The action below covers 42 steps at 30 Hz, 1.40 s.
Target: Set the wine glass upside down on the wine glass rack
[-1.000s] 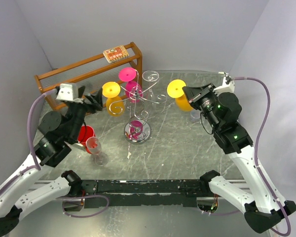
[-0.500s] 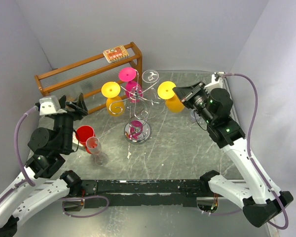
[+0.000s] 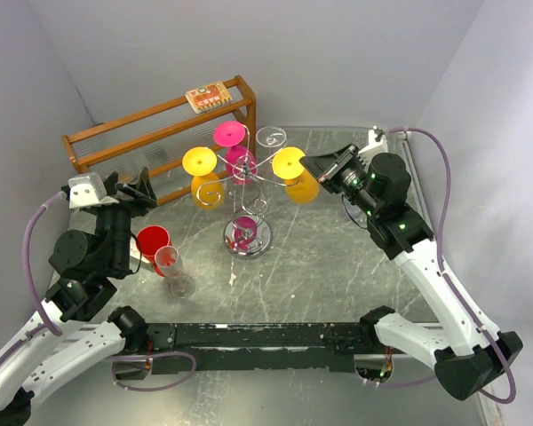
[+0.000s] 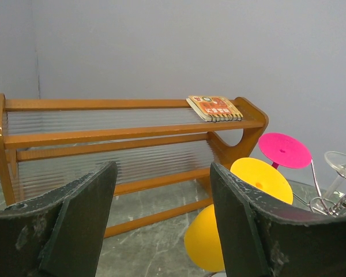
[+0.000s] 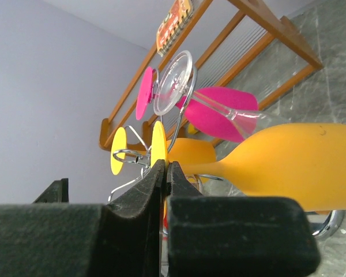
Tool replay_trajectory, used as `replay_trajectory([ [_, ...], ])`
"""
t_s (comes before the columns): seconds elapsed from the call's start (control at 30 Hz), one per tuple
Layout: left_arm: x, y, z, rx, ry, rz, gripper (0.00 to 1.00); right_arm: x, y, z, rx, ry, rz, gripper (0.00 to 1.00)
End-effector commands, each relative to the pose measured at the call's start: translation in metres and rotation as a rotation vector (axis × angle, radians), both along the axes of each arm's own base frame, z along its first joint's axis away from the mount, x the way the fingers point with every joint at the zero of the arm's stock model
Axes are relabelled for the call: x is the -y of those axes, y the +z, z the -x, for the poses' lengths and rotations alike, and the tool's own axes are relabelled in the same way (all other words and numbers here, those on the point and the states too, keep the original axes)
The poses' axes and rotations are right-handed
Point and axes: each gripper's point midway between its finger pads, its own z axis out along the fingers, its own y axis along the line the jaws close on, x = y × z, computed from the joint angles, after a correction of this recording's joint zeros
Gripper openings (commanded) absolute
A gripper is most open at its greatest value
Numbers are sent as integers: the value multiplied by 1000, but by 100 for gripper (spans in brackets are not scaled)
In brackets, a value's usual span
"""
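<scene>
A yellow wine glass [image 3: 300,187] hangs tilted, its foot disc against the right-hand arms of the silver wine glass rack [image 3: 253,191]. My right gripper [image 3: 313,167] is shut on it. In the right wrist view the jaws of that gripper [image 5: 164,165] pinch the rim of the foot, the yellow bowl [image 5: 294,164] stretches right, and a scroll arm [image 5: 127,154] lies just behind. My left gripper [image 3: 133,185] stands open and empty at the left, away from the rack, facing the shelf [image 4: 127,135].
On the rack hang another yellow glass [image 3: 202,173], a pink one [image 3: 234,146] and a clear one [image 3: 271,138]. A red cup [image 3: 153,240] and a clear flute [image 3: 171,266] stand front left. The wooden shelf [image 3: 160,133], with a small notebook [image 3: 206,95], lines the back left.
My right arm has carried the yellow glass leftward up to the rack's arms. My left arm pulled back to the left early on and has since held still.
</scene>
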Motion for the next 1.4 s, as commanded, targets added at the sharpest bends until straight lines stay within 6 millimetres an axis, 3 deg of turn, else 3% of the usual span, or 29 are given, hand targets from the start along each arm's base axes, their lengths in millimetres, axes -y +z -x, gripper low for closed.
replay_trajectory([
  [0.0, 1, 1, 0, 2, -7, 8, 76, -12, 23, 7, 54, 77, -48, 0],
  [0.5, 0, -2, 0, -1, 1, 6, 76, -29, 25, 17, 64, 202, -47, 0],
  [1.1, 8, -5, -4, -12, -19, -18, 77, -21, 39, 32, 150, 230, 72, 0],
  [1.37, 6, -5, -4, -13, -13, -16, 77, -32, 39, 39, 152, 311, 60, 0],
])
